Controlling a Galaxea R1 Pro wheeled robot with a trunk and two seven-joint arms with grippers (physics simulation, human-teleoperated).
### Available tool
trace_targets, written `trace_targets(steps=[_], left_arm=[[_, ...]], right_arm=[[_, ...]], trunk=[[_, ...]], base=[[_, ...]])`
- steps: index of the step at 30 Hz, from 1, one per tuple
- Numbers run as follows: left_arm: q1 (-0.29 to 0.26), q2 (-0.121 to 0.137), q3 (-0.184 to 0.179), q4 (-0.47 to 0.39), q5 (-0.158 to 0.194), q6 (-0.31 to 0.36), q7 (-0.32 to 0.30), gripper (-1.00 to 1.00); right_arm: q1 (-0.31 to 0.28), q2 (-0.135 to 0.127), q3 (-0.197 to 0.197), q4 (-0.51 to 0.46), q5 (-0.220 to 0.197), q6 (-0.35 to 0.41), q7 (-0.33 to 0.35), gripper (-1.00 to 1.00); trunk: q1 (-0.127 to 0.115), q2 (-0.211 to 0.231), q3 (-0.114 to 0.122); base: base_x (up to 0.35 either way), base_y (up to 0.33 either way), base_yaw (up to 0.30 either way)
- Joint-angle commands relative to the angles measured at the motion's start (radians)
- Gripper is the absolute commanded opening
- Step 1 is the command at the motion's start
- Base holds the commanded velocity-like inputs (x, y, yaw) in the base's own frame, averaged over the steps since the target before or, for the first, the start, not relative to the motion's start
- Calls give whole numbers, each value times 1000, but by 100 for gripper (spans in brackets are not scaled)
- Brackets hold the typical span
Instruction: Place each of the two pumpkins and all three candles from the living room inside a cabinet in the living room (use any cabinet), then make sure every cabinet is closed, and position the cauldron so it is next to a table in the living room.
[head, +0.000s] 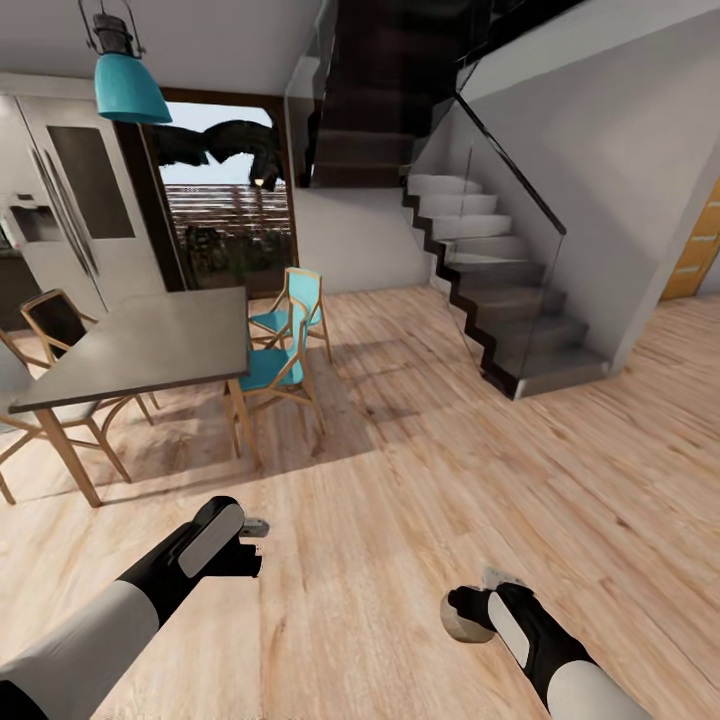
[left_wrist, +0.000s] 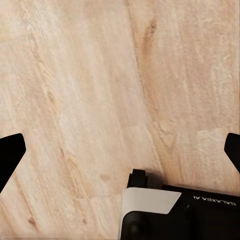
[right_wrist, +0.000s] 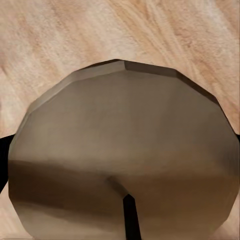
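Only one candle (right_wrist: 122, 160), clamped in the right gripper (head: 468, 612); left gripper (head: 250, 545) empty.

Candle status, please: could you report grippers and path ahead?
Right gripper shut on candle. Left gripper open, empty. Dining table ahead left, staircase ahead right.

At upper left you have a grey dining table (head: 150, 345) with teal chairs (head: 280, 365); a staircase (head: 490, 290) rises at upper right.

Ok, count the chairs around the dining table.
4 visible: two turquoise-seated chairs on the dining table's right side, a dark-backed chair behind its left edge, and one partly cut off at far left. Others may be hidden.
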Motion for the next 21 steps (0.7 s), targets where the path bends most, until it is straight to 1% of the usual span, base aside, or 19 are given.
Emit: trace_targets(steps=[1,21], left_arm=[[-1,1,-5,-1,10,0,10,100],[-1,1,-6,-1,9,0,10,100]], right_arm=[[0,0,1,-3,-14,3,-9,-100],[-1,0,2,-3,-14,3,-9,-100]], trunk=[[-4,7,2],[-81,147,65]], base=[[0,0,284],[0,0,284]])
